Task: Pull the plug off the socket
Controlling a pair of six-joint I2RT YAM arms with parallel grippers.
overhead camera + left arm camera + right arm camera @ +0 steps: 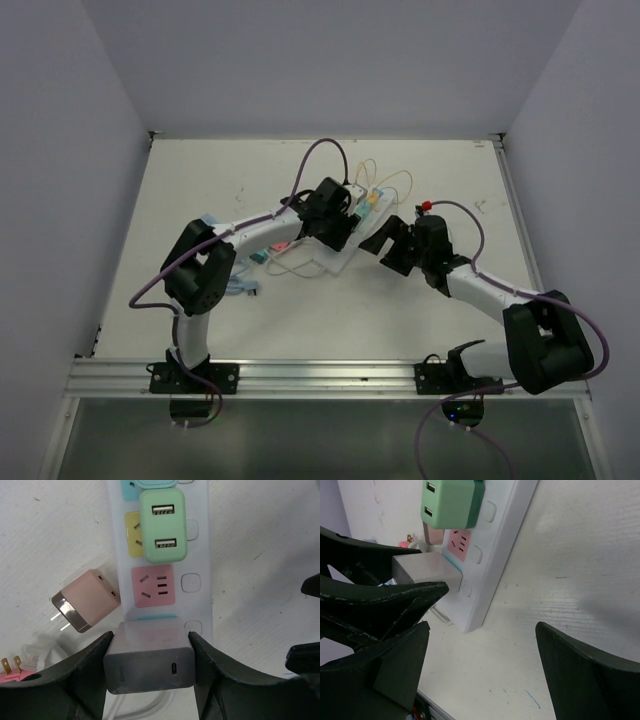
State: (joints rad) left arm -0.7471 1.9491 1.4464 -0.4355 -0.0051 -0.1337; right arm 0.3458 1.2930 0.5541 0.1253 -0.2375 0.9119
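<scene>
A white power strip lies on the table, also seen in the top view and the right wrist view. A grey charger plug sits at the strip's near end, over a teal socket. My left gripper is shut on it, one finger on each side. The grey plug also shows in the right wrist view. A green USB plug sits in a socket further along. My right gripper is open and empty, beside the strip's end.
A loose pink plug lies left of the strip, prongs out. Another pink plug lies at the lower left. An empty pink socket sits between the two plugged ones. White cables loop left of the strip.
</scene>
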